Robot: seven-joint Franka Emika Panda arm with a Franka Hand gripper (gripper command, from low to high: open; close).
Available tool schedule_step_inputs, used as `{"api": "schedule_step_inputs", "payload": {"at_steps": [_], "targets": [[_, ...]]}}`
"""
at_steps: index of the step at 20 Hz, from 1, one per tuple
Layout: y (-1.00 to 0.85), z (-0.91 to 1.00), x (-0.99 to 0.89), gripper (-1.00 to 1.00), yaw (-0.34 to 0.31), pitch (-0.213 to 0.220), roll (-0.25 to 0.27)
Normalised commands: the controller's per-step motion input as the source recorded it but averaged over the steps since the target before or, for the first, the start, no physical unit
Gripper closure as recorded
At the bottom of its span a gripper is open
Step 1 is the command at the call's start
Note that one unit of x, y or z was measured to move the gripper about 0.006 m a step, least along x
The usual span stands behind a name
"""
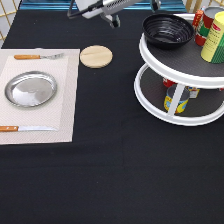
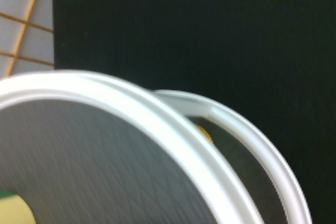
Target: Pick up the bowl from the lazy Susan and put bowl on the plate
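Bowl (image 1: 168,29): glossy black, ridged inside, resting on the upper tier of the lazy Susan (image 1: 150,56) at the exterior view's top right, toward that tier's 10 o'clock edge. Not yet lifted. Just beside it, toward 3 o'clock on the same tier, a red can (image 1: 203,25) and a yellow-green can (image 1: 215,41). On the lower tier, behind the white central post, a yellow and blue can (image 1: 176,99) plus other tins only partly seen. Same turntable in the wrist view as two white rims (image 2: 161,135) over dark grey shelf, against black cloth.

From the bowl toward 9 o'clock, a light-wood disc (image 1: 96,56) on the black tablecloth (image 1: 115,170), between turntable and placemat (image 1: 65,100). Farther toward 8 o'clock, well apart from the bowl, the silver plate (image 1: 30,89), bare, centred on the placemat. Fork (image 1: 37,56) with wooden handle at the plate's 12 o'clock, knife (image 1: 25,128) at its 6 o'clock, both on the mat.

Gripper (image 1: 114,20) hanging at the exterior view's top edge, toward 9 o'clock of the bowl and near it, apart from its rim, touching nothing and carrying nothing. Fingers wide apart.
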Motion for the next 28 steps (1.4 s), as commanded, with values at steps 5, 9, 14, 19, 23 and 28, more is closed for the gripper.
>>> {"api": "schedule_step_inputs", "payload": {"at_steps": [5,9,14,19,23,28], "targets": [[0.14,-0.54,-1.0,-1.0,0.001,-0.111,-0.139],[0.36,-0.5,-1.0,-1.0,0.003,-0.097,-0.108],[0.6,-0.11,-0.89,-1.0,0.0,-0.132,-0.111],[0.56,-0.05,-0.72,-1.0,-0.005,-0.188,-0.134],[0.17,-0.29,-0.39,-1.0,-0.069,-0.212,-0.089],[0.2,-0.62,-0.52,-1.0,-0.054,-0.177,-0.08]]}}
